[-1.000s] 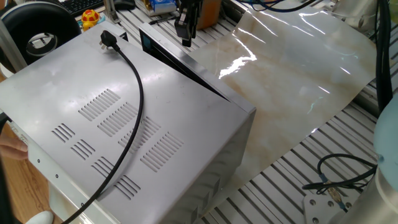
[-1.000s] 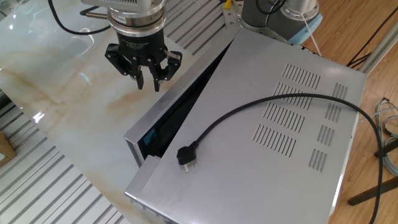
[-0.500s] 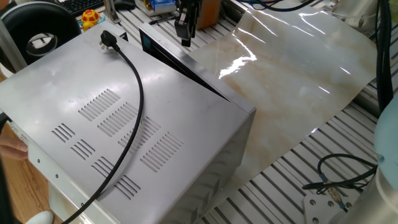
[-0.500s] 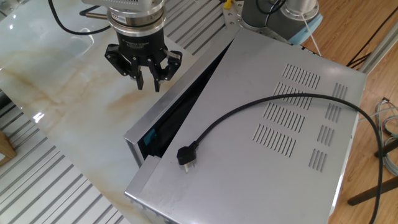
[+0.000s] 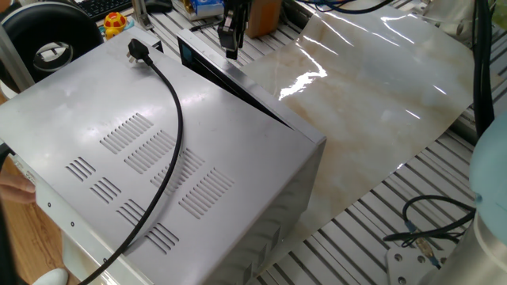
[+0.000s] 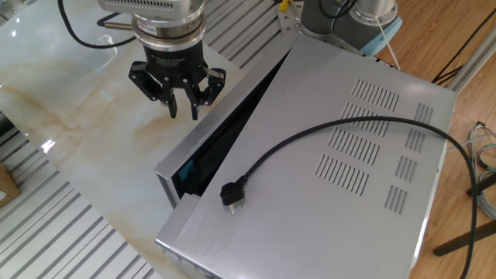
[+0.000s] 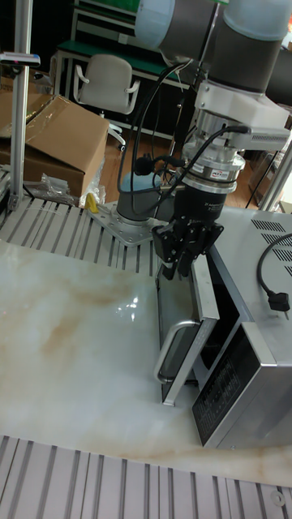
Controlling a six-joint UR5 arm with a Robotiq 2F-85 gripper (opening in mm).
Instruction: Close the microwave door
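Silver-grey microwave (image 6: 333,155) on marble worktop (image 6: 70,101); microwave door (image 7: 182,340) ajar, swung partly outward; gripper (image 6: 180,108) poised just above door's top edge, jaws narrowly parted, empty.

The slatted metal table (image 6: 46,232) carries a marble-patterned sheet (image 5: 372,87), the microwave (image 5: 158,166) upon it.

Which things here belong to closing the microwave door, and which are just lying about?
Part of the job:
- microwave door, ajar
- microwave
- gripper, beside the door's outer face

Just lying about:
- cardboard box
- office chair
- keyboard
- loose cable on the slatted table edge
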